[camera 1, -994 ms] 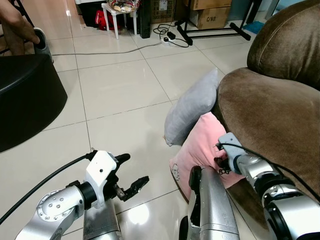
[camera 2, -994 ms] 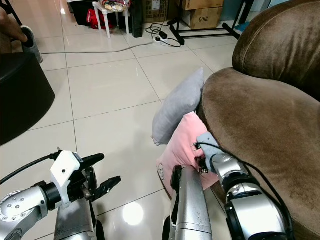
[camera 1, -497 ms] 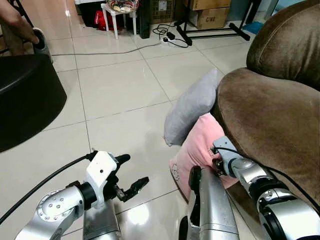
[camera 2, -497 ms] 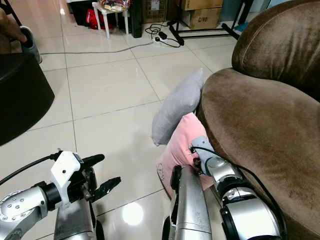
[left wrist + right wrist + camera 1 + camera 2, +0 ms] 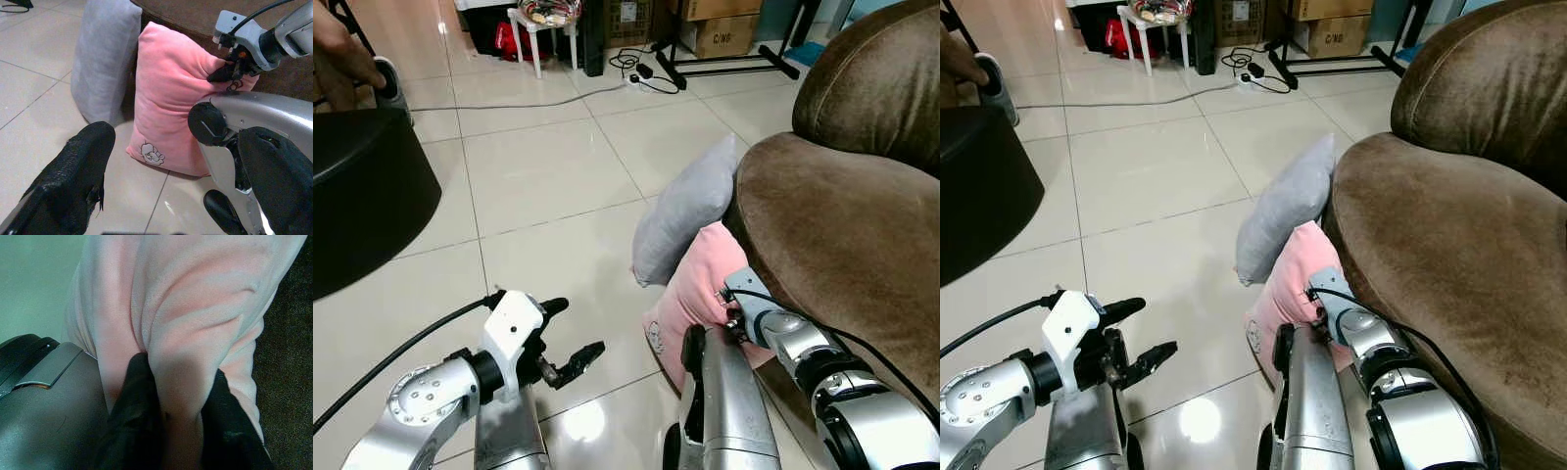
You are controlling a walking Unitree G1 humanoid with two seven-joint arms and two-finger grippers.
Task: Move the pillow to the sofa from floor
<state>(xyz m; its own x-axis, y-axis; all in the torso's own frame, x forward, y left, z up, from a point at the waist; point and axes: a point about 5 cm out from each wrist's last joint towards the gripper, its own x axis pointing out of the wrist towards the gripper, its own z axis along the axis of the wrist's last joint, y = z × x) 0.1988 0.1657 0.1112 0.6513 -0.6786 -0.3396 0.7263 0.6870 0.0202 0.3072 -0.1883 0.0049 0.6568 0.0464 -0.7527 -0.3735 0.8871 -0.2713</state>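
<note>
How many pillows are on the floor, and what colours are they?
Pink pillow: 1, pinched by the right gripper
Grey pillow: 1
Total: 2 pillows, both leaning against the brown sofa

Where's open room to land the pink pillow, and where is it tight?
Open: the sofa seat right of the pink pillow, and floor tiles between black tub and grey pillow. Tight: right gripper pinching the pillow against the sofa.

Grey cushion (image 5: 683, 211): leaning upright on the tiled floor.
Black tub (image 5: 362, 191): far left.
White stool (image 5: 540, 29): back.
Cardboard boxes (image 5: 724, 34): behind.
</note>
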